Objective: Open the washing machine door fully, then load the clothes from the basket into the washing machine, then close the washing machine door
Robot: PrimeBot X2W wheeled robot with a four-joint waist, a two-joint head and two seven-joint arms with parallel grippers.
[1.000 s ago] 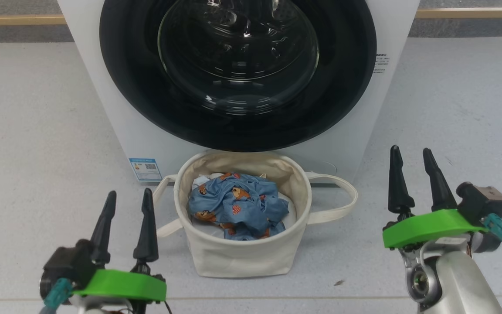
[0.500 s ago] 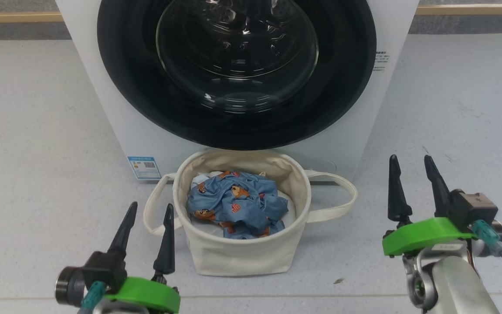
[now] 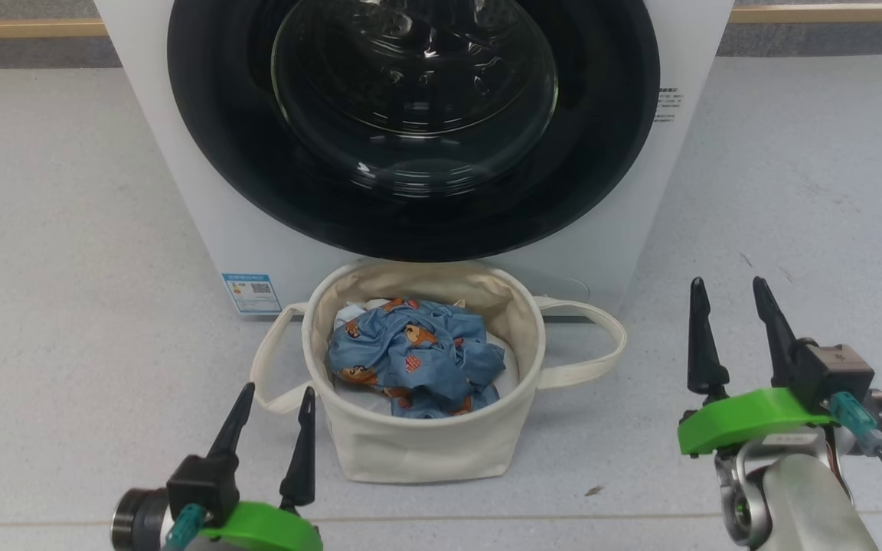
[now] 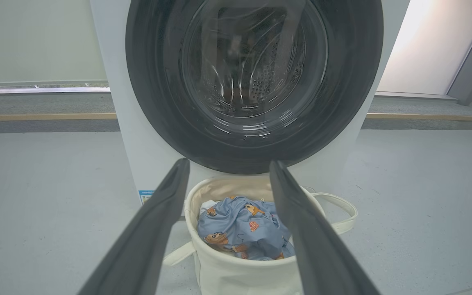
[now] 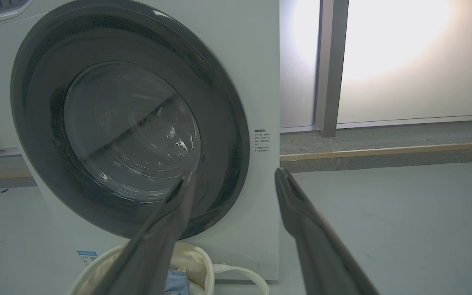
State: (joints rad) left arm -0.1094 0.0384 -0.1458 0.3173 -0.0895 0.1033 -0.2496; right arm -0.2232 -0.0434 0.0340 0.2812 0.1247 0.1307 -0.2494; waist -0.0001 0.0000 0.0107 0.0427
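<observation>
Left pincer, wide apart, near basket's left loop handle.

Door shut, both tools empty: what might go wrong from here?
1. The basket stands close under the washing machine door; the swinging door may clip its rim.
2. The left tool hangs beside the basket's loop handle and might snag it.
3. The clothes lie bunched; a pinch may lift only part.
</observation>
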